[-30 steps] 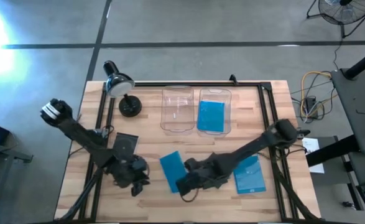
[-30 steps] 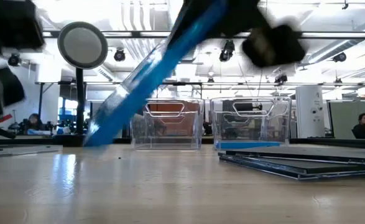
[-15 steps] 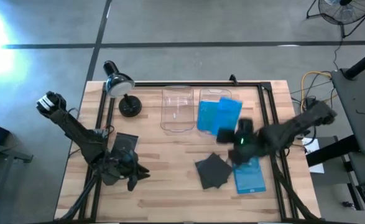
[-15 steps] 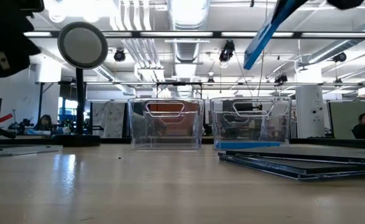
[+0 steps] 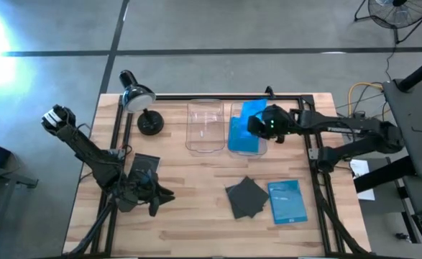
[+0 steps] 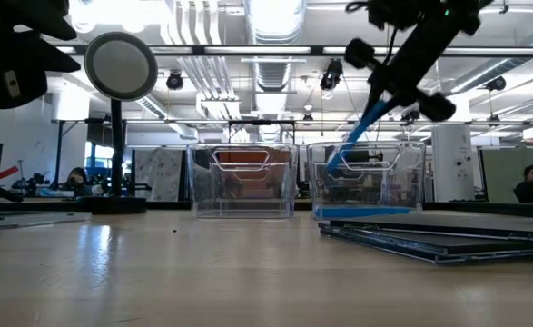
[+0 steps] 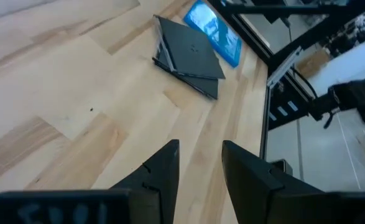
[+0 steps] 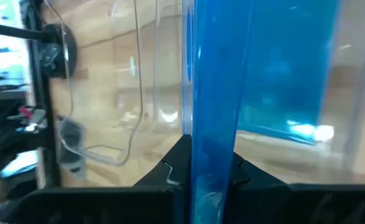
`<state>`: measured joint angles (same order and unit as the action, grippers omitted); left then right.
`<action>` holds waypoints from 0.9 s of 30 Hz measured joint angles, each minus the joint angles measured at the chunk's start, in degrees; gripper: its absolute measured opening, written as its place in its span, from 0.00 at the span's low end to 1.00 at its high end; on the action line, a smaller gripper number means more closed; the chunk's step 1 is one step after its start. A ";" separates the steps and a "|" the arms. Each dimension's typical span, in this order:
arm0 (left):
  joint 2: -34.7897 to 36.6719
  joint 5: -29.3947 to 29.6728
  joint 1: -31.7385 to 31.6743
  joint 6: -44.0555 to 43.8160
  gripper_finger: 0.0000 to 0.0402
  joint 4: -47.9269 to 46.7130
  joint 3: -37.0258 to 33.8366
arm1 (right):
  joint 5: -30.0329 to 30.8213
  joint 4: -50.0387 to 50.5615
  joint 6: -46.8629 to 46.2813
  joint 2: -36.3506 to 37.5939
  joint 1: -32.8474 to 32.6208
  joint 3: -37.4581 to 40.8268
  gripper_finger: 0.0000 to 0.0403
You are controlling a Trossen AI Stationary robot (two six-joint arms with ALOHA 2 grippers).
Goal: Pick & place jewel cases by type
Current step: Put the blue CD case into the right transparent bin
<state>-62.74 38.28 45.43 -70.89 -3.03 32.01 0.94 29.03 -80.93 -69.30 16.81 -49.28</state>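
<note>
An open-plan lab or workshop hall is indicated: a polished concrete floor (image 5: pixel 218 29) is seen around the wooden table (image 5: pixel 196 180), with exposed ceiling ducts (image 6: pixel 275 36), track lights, and seated people at 9 and 3 o'clock.

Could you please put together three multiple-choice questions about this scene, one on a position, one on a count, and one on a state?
1. Where is the right gripper?
A. over the right-hand clear bin
B. beside the desk lamp
C. on the dark case

2. How many blue jewel cases show in the high view?
A. one
B. three
C. five

3. What state is the left gripper in?
A. shut on a blue case
B. wide open
C. part open, holding nothing

Answers:
1. A, the high view shows it above the right-hand bin.
2. B: the held blue case, the blue case in the bin and the blue case on the table.
3. C, its wrist view shows bare wood past the fingers, nothing between them.
</note>
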 joint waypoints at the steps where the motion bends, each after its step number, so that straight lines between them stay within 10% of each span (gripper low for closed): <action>1: 0.00 0.35 0.00 -0.15 0.26 -0.02 0.00 | -1.34 -2.68 0.36 -0.66 0.75 1.04 0.05; 15: 0.00 4.38 -0.04 -1.16 0.26 -0.01 0.00 | -3.72 2.56 4.13 -2.79 1.58 1.34 0.42; 24: 0.00 4.43 -0.04 -1.03 0.26 0.00 -0.02 | 9.87 38.59 16.47 -1.25 -0.59 -15.52 0.53; 27: 0.00 4.46 -0.04 -1.01 0.26 -0.01 -0.12 | 6.11 48.88 18.35 -1.73 -4.17 -19.78 0.53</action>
<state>-62.74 42.74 45.39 -71.90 -3.03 31.89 7.05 77.91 -62.58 -71.03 12.64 -69.05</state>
